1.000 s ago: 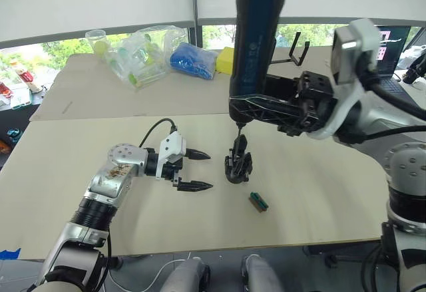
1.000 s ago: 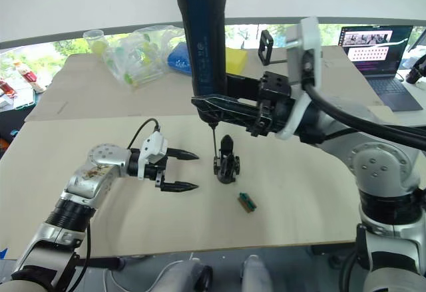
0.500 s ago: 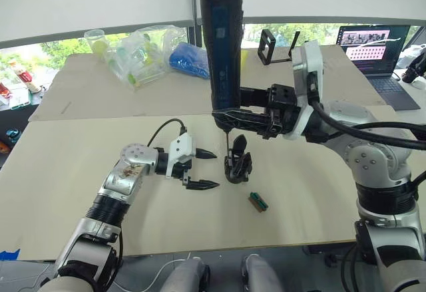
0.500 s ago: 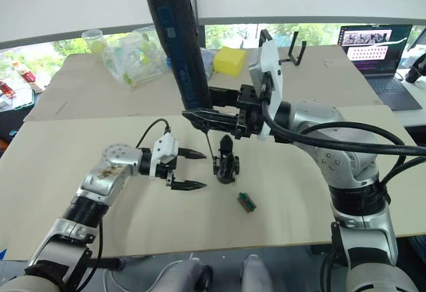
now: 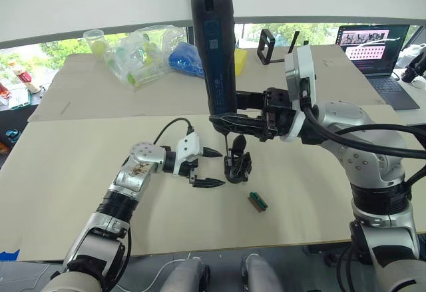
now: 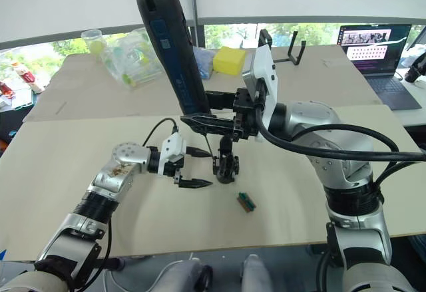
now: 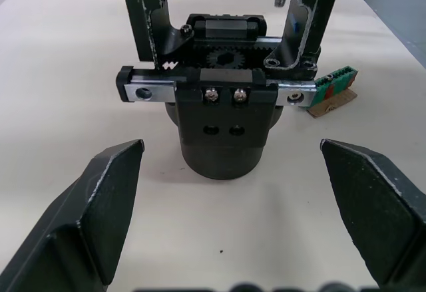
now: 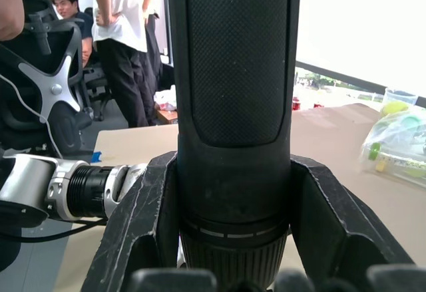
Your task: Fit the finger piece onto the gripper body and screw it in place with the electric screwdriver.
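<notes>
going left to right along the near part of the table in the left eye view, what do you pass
left gripper → gripper body → small teal-green block. The electric screwdriver, held in the right gripper, stands above the gripper body, so it has no clear place in this order.

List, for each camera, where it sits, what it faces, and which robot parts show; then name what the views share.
Head stereo pair: looks forward and down over the table; both arms, left gripper, right gripper show.
Left wrist: looks along its open fingers at the gripper body.
Right wrist: looks along fingers clamping the electric screwdriver; the left arm shows behind.
Shared: head and left wrist views both show the gripper body and the teal-green block.
</notes>
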You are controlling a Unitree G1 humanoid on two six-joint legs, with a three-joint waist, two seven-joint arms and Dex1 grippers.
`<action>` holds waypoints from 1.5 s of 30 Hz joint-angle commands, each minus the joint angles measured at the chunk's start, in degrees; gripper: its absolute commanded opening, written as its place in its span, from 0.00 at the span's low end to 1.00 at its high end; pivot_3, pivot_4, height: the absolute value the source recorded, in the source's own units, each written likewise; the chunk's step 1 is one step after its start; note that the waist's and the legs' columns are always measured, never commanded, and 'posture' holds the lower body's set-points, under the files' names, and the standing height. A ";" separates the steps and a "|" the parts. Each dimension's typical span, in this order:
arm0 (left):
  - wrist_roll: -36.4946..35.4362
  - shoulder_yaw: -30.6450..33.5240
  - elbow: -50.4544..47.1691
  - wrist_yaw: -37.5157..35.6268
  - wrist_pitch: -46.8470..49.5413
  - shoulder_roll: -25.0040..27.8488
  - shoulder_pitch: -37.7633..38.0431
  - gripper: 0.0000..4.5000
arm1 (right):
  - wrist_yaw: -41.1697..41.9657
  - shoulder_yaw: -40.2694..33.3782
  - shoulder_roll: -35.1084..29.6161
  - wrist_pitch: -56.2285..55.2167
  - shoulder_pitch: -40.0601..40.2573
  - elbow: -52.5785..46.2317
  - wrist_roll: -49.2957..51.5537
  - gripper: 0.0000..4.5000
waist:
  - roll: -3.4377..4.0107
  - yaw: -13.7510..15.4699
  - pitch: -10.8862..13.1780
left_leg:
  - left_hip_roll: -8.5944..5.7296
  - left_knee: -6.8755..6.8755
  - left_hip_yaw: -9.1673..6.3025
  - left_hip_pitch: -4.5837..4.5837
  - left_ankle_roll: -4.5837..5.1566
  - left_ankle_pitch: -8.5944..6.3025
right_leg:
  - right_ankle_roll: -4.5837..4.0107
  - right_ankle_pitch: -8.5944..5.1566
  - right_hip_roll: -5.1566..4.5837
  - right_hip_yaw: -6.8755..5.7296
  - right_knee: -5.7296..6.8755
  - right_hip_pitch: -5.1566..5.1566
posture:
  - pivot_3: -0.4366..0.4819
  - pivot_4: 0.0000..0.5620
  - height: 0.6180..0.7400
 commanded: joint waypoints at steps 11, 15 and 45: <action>0.28 -0.29 -0.65 -0.56 -1.49 -0.56 -1.66 1.00 | 2.10 -2.46 -0.42 -1.41 1.99 -1.31 -1.40 0.42 | 0.00 0.05 0.00 | -0.01 0.00 0.00 0.00 0.00 0.00 | 0.00 0.00 -0.01 0.00 -0.01 0.01 | 0.48 0.27 1.00; 0.31 -0.32 -0.57 -0.69 -1.59 -0.63 -1.75 1.00 | 2.46 -2.68 -0.37 -1.50 2.69 -1.54 -1.84 0.42 | 0.00 0.00 0.00 | -0.01 0.00 0.00 -0.01 0.00 0.00 | 0.00 0.00 0.00 0.00 -0.01 -0.01 | 0.48 0.27 1.00; 0.35 -0.42 -0.87 -0.74 -1.87 -0.98 -1.57 1.00 | 4.16 -2.99 0.42 -2.67 3.71 -0.83 -4.84 0.42 | 0.00 0.03 0.00 | -0.01 0.00 0.00 -0.02 0.00 0.00 | 0.00 0.00 0.00 0.00 0.00 -0.02 | 0.48 0.27 1.00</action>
